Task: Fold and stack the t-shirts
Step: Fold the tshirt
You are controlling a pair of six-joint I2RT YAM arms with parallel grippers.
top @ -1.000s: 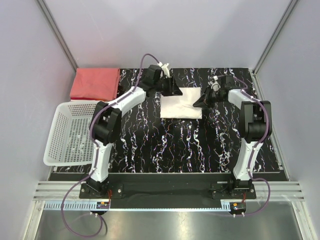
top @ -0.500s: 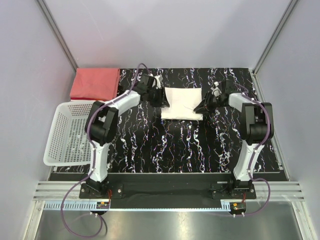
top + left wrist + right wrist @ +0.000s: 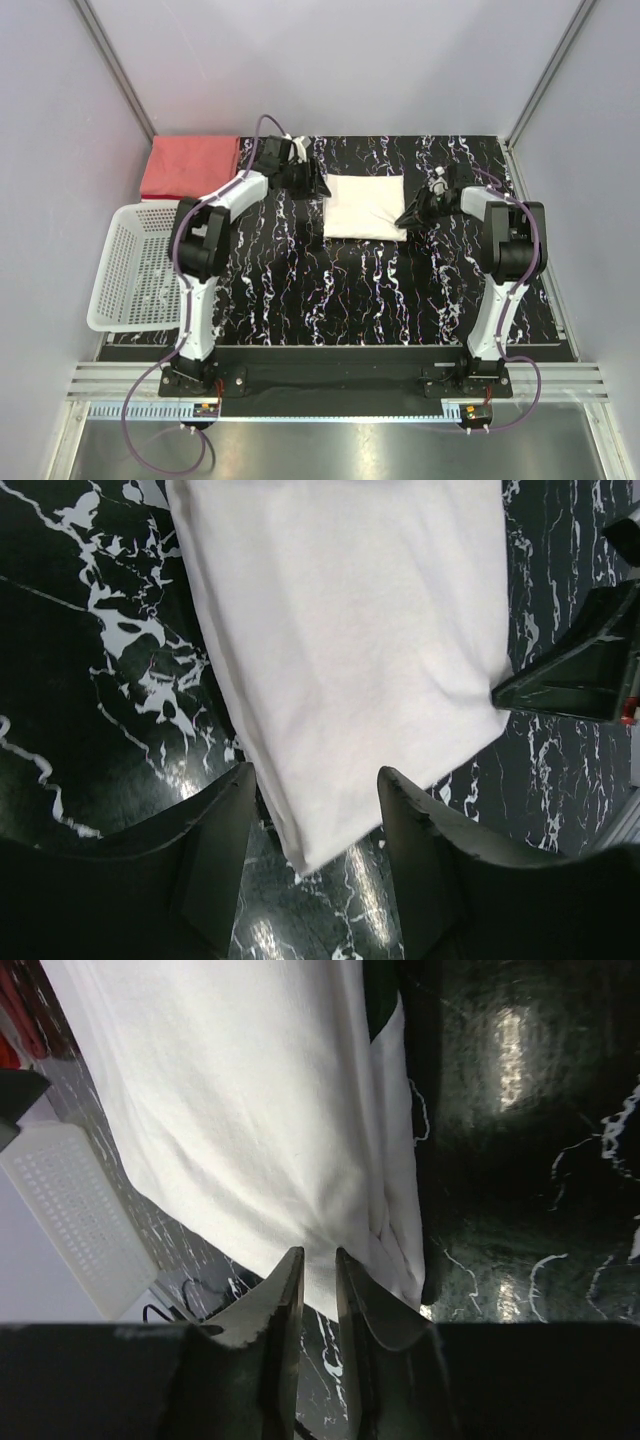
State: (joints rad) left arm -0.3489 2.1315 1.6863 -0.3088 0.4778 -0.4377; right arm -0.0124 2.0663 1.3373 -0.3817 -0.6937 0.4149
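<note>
two shirts: the cream-white shirt (image 3: 365,207) lies folded into a tidy rectangle at the back middle of the table (image 3: 330,290). the salmon-red shirt (image 3: 190,167) lies folded at the back left corner, well apart from it and just behind the basket (image 3: 118,300).
left gripper (image 3: 315,772): at the cream-white shirt's left edge. its fingers are spread wide, above the cloth with none of it between them, so it grips nothing.
right gripper (image 3: 318,1255): low at the shirt's right edge, over the layered hem. only a slim gap shows between the fingers, and i cannot tell whether a fold is caught in it.
step, as i judge it: both shirts look folded, but they are not yet stacked, since they lie apart.
risk one: if the right fingers do hold a layer, lifting away would drag the top fold open or skew the rectangle.
risk two: the left fingers are above the cloth and clear of its corner, so only a lower sideways move could snag it and peel the layers.
risk three: carrying the cream-white shirt by its edges alone would let the middle sag and the folds slide. the layers at the right hem, where a dark green part (image 3: 380,1000) shows, look loose.
risk four: the basket sits near the salmon-red shirt, and a low sweep of the left arm could knock it.
</note>
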